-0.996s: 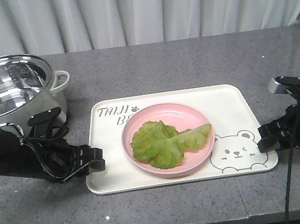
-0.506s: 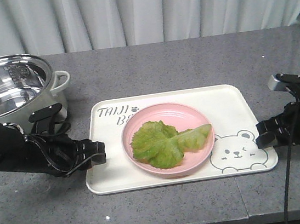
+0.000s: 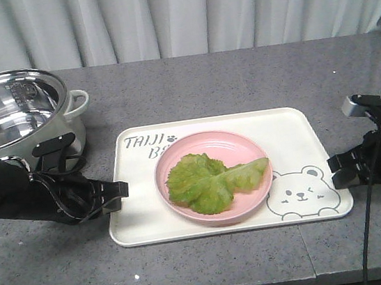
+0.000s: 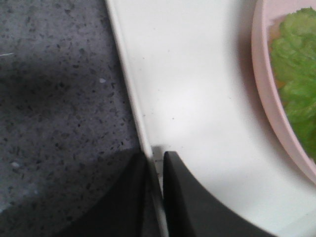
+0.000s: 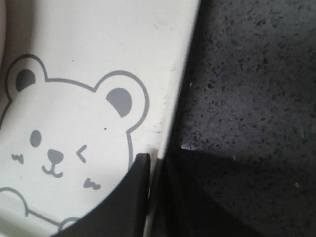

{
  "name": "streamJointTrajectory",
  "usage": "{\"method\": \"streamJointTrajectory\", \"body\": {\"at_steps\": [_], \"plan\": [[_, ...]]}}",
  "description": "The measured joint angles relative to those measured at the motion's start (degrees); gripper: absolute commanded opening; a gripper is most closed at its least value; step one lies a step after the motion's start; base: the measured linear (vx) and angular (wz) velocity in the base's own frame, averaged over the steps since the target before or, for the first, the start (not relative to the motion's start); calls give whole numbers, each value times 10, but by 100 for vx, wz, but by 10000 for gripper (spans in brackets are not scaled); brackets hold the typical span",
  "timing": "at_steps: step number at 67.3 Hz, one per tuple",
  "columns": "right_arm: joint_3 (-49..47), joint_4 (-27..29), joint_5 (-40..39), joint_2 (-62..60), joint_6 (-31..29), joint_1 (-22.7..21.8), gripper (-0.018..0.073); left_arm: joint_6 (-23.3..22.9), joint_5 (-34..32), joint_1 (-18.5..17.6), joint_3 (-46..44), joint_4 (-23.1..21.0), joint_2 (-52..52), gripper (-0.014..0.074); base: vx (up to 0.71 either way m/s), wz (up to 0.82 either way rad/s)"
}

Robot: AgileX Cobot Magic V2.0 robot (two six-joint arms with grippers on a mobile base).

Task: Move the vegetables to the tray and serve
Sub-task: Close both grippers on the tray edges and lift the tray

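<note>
Vegetables (image 3: 213, 181) lay in a limp green heap on the round pink plate (image 3: 207, 139). That plate stood near the middle of the tray (image 3: 291, 133), partly covering its grey lettering. The tray sat on the grey bench (image 3: 238, 80). My left jaws were closed on the tray's left rim, one half outside over the bench and the other over the white inside, with the rim pinched between them. My right jaws gripped the right rim the same way, just beside the winking bear drawing (image 3: 301, 194). A steel pot (image 3: 4, 118) stood on the bench behind my left arm (image 3: 18, 192), apart from the tray.
</note>
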Motion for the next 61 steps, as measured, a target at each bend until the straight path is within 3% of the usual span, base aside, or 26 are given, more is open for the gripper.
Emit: {"method": "streamJointTrajectory", "body": {"at_steps": [24, 61], "plan": [[4, -4, 3, -13, 4, 0, -6, -11, 6, 0, 0, -2, -2, -7, 0, 0], [5, -13, 61, -150, 20, -2, -6, -31, 63, 1, 13, 67, -137, -7, 0, 0]]}}
